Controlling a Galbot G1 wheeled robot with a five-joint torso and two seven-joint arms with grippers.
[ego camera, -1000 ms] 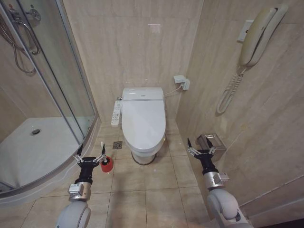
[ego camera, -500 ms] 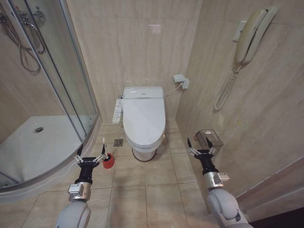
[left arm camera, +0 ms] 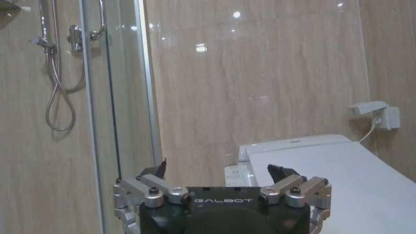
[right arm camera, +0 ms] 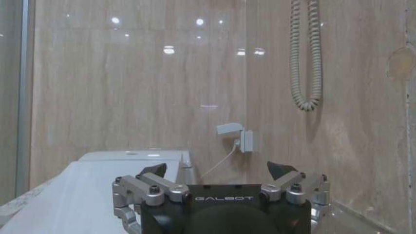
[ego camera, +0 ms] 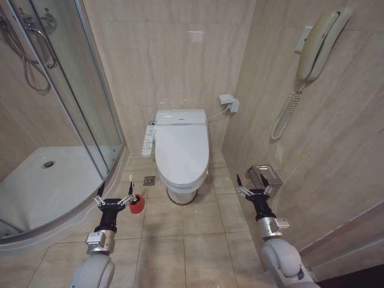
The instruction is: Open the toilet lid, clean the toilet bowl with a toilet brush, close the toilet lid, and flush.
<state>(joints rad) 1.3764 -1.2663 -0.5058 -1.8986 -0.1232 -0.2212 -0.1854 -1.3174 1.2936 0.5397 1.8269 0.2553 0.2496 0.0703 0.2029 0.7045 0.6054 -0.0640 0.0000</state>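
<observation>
Head view: toilet brush (ego camera: pixel 134 201) beside left tool (ego camera: pixel 114 196).

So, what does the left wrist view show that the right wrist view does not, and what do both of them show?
Left wrist view alone: the left gripper, open, with the glass shower door and the shower hose behind it. Right wrist view alone: the right gripper, open, and the coiled phone cord on the wall. Both: the closed toilet lid and the wall socket with its plug, against the beige tiled wall.
</observation>
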